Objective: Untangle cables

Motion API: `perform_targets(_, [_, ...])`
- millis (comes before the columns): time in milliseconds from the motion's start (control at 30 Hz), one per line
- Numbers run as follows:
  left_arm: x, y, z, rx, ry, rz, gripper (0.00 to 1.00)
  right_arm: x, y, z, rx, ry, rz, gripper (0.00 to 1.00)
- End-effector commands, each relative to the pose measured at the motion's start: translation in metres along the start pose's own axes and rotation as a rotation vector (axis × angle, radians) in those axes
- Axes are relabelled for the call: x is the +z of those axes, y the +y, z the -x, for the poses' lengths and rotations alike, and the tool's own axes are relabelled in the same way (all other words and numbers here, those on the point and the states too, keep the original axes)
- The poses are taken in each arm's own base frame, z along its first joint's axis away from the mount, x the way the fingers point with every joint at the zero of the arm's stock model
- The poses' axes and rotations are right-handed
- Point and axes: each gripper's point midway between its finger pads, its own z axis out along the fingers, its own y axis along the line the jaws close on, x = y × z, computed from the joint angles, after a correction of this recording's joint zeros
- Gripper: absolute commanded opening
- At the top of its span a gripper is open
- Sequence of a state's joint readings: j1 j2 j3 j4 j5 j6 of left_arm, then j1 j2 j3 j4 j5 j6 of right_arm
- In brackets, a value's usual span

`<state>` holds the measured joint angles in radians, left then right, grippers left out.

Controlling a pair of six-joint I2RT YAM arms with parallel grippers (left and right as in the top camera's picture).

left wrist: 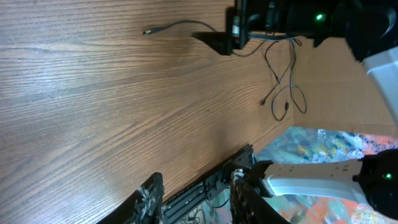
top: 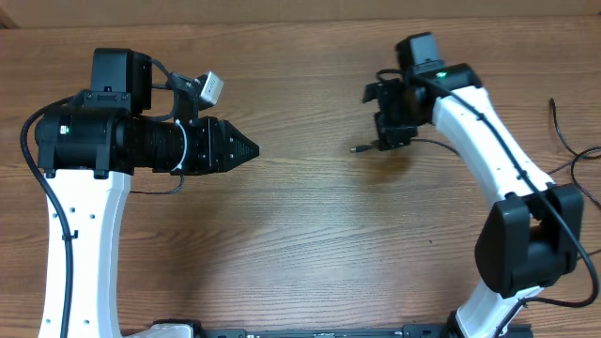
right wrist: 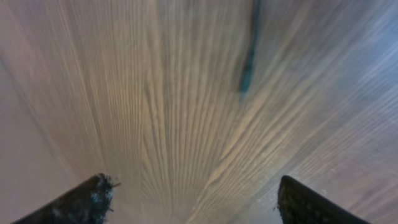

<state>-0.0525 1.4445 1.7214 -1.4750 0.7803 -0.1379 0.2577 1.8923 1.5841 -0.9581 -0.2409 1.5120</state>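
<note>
**Cable [top: 358,148]: light, limp and partly out of sight**

It lies right of the worktop's middle, in the far half, with its plug [right wrist: 248,65] pointing toward the left edge. The thin black line passes under the right arm [top: 488,141] and trails toward the right edge, where the left wrist view shows loose loops [left wrist: 287,93] crossing one another.

It looks light and floppy, so it will likely slide on the smooth wooden table [top: 300,244]. A pull on one end may tighten a crossing rather than free it. The stiffer plug, or the line just behind it, seems the best place to take hold.

The right gripper [top: 390,131] hangs just over that end, fingers spread wide and holding nothing. The left gripper [left wrist: 196,179] sits toward the left edge, well apart from the cable, fingers a little parted and empty.

How the loops cross, and whether they belong to one cable or several, is too fine to tell. The stretch beneath the right gripper is hidden, the right wrist view is blurred, and the overhead view cuts the line off at the right edge.
</note>
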Motion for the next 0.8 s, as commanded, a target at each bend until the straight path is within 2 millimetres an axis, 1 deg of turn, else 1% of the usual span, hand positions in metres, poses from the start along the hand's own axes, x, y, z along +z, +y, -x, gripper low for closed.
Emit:
perform_targets(0, [-0.001,-0.004,0.000,-0.015,-0.002,-0.002,0.35,-0.003,-0.001,-0.002,0.068,-0.102,0.020,0.80])
perform_targets(100, [-0.001,-0.005,0.000,-0.020,0.002,-0.009,0.35,0.000,-0.003,-0.001,0.112,-0.192,0.027,0.82])
perform_targets(133, [-0.001,-0.005,-0.001,-0.031,0.004,-0.008,0.36,0.000,-0.004,0.000,0.109,-0.220,0.028,0.90])
perform_targets(167, [-0.001,-0.005,-0.002,-0.040,0.006,-0.008,0.35,0.001,-0.005,0.000,0.105,-0.241,0.027,0.92])
perform_targets(300, [-0.001,-0.005,-0.002,-0.042,0.007,-0.008,0.35,0.007,-0.008,-0.006,0.085,-0.246,0.013,0.93])
perform_targets(367, [-0.001,-0.005,-0.002,-0.046,0.007,-0.008,0.35,0.012,-0.010,-0.005,0.084,-0.252,-0.001,0.94])
perform_targets(500, [-0.001,-0.005,-0.003,-0.052,0.010,-0.007,0.35,0.031,-0.018,0.000,0.089,-0.259,-0.052,0.94])
perform_targets(533, [-0.001,-0.005,-0.003,-0.053,0.011,-0.007,0.35,0.038,-0.021,0.001,0.090,-0.261,-0.069,0.93])
perform_targets(567, [-0.001,-0.005,-0.003,-0.053,0.011,-0.007,0.35,0.043,-0.024,0.002,0.092,-0.259,-0.082,0.90])
perform_targets(633, [-0.001,-0.005,-0.003,-0.053,0.011,-0.006,0.35,0.053,-0.028,0.003,0.095,-0.254,-0.107,0.80])
perform_targets(667, [-0.001,-0.005,-0.003,-0.052,0.011,-0.007,0.35,0.056,-0.030,0.003,0.097,-0.250,-0.116,0.78])
perform_targets(767, [-0.001,-0.005,-0.002,-0.050,0.009,-0.006,0.35,0.064,-0.033,0.005,0.104,-0.252,-0.130,0.78])
